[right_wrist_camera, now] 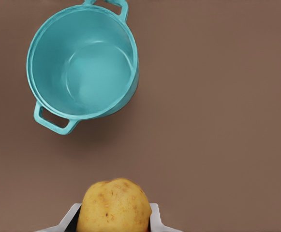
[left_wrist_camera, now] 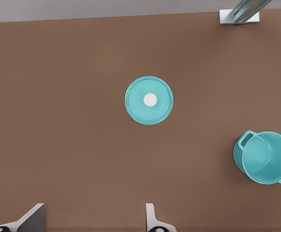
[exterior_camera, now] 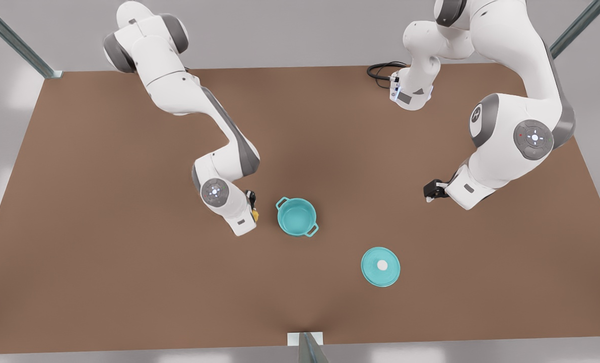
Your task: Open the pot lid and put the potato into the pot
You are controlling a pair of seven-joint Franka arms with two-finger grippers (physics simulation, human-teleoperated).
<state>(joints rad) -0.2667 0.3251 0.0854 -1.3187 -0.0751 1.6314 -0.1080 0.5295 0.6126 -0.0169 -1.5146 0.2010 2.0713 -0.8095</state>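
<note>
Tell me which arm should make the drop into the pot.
Right. Its end effector already grips the potato beside the open pot. The left end effector is open, empty and near the lid.

I see the brown desk [exterior_camera: 128, 262], metal frame posts [exterior_camera: 20, 43] at its far corners, and a black cable [exterior_camera: 380, 70] looped near its far edge.

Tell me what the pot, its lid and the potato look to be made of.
The pot looks like enamelled or glazed metal, possibly plastic: smooth teal with a soft sheen inside. The pot lid has the same teal, flatter in look, with a matte white knob. The potato, held in the right gripper, looks organic: dull yellow skin with brown speckles.
</note>
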